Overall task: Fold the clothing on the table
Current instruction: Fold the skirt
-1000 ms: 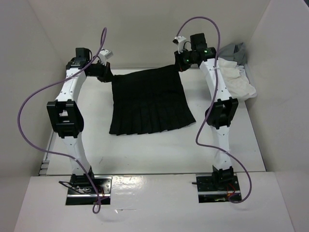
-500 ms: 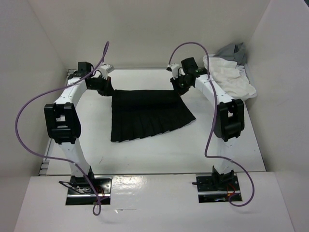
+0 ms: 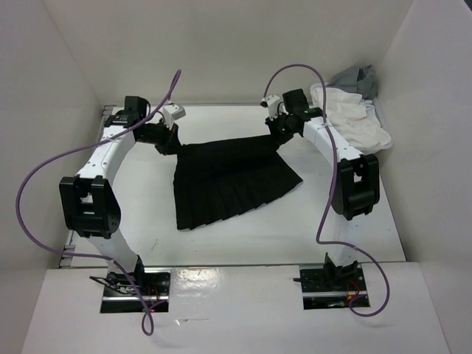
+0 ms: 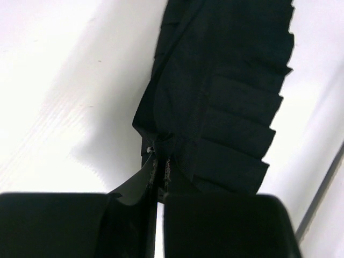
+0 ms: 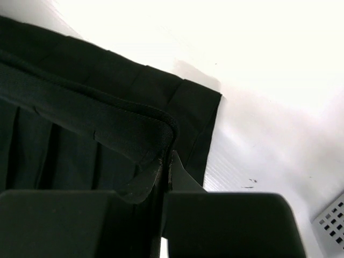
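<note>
The clothing point(image 3: 228, 181), a black pleated skirt, lies on the white table point(image 3: 243, 232) with its waistband end raised. My left gripper point(image 3: 179, 145) is shut on the left waistband corner, and the left wrist view shows the fabric point(image 4: 226, 97) pinched at the gripper's point(image 4: 159, 161) tips, pleats hanging away. My right gripper point(image 3: 278, 135) is shut on the right waistband corner; in the right wrist view the ribbed waistband point(image 5: 91, 121) folds into the closed tips point(image 5: 166, 161). The hem rests on the table, slanting down to the left.
A white cloth point(image 3: 354, 118) and a grey cloth point(image 3: 355, 77) are heaped at the back right corner. White walls enclose the table on three sides. Purple cables loop off both arms. A perforated metal piece point(image 5: 333, 223) shows at the right wrist view's corner.
Both grippers carried the waistband forward and down from the back edge, then shifted slightly right; the skirt's top doubled over and the hem now slants.
</note>
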You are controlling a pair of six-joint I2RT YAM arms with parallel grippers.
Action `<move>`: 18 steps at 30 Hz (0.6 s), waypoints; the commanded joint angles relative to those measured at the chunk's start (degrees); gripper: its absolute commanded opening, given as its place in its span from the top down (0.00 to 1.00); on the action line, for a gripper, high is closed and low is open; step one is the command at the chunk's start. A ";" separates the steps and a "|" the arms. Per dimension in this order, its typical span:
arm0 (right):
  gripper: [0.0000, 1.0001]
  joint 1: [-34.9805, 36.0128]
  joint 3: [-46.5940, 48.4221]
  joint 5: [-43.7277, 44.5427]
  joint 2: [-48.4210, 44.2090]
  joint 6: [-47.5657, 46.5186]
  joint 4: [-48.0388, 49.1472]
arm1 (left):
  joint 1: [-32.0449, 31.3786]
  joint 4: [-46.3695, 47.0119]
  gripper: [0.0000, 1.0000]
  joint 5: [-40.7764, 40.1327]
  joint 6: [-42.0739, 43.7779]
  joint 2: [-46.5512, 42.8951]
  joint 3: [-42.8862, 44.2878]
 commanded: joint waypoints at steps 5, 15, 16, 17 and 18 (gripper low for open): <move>1.00 -2.52 1.42 6.19 -3.09 0.62 2.76 | -5.10 -9.87 1.00 -3.32 7.57 -5.04 -1.39; 1.00 -4.11 5.11 0.57 -4.94 -6.93 -7.06 | -15.30 -16.02 1.00 -9.55 10.30 -7.41 -8.60; 1.00 -4.11 6.33 0.57 -4.94 -7.89 -10.48 | -16.61 -16.03 1.00 -10.78 10.30 -7.94 -9.56; 1.00 -4.11 6.87 -1.17 -5.55 -10.60 -12.51 | -17.15 -16.03 1.00 -11.31 10.30 -8.46 -10.44; 1.00 -4.11 7.83 -1.97 -5.55 -11.93 -14.71 | -17.67 -16.03 1.00 -11.84 10.30 -8.47 -10.44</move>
